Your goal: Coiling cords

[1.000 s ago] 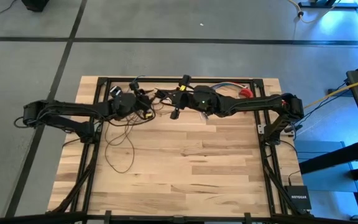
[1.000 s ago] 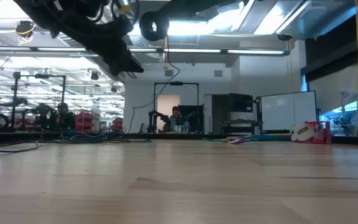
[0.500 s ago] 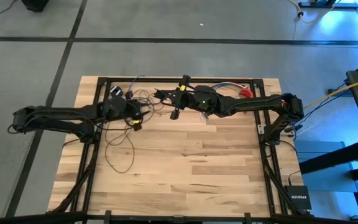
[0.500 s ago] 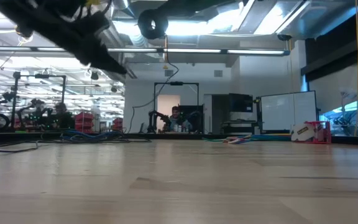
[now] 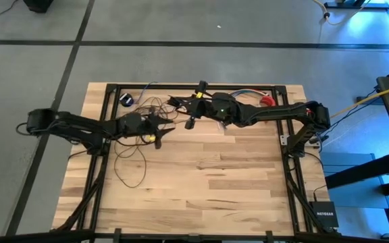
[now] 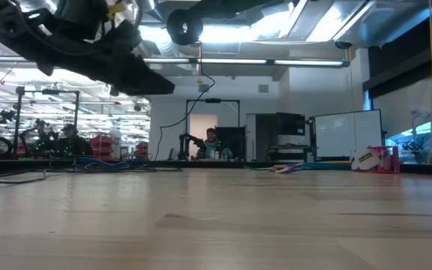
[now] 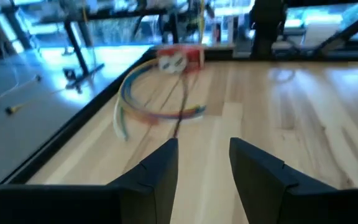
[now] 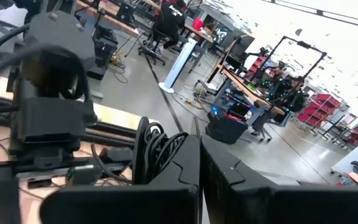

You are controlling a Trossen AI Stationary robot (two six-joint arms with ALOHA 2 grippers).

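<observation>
- Right gripper [image 5: 172,102] hangs above the far middle of the surface [image 5: 201,182], its jaws pressed together on a gathered bunch of loops of the cords [image 8: 156,151]; in the right wrist view the dark strands stand up just beside its fingers [image 8: 179,163].
- Left gripper [image 7: 202,163] sits at about 8 o'clock from the right one, close by, with its jaws parted and nothing between them; bare wood shows through the gap in the left wrist view.
- From the held bunch the cords [image 5: 135,150] trail away toward 7 o'clock, lying in loose, uneven loops on the left half of the surface, with one large loop reaching nearest the front edge.
- Puck [image 5: 127,100], small and dark, lies at about 9 o'clock from the right gripper, near the far left corner.
- Multicoloured wires [image 7: 143,106] lie at the far edge, off to 3 o'clock of the right gripper; best left alone.
- My judgement: the right gripper should hold the bundle steady as an anchor while the left one picks up slack close to the bundle, not far down the trail.
- Each new turn should match the size of the held loops, fed without yanking, so the grip does not shed strands.
- Watch for the trailing loops crossing each other; a snag there likely drags the whole tangle.
</observation>
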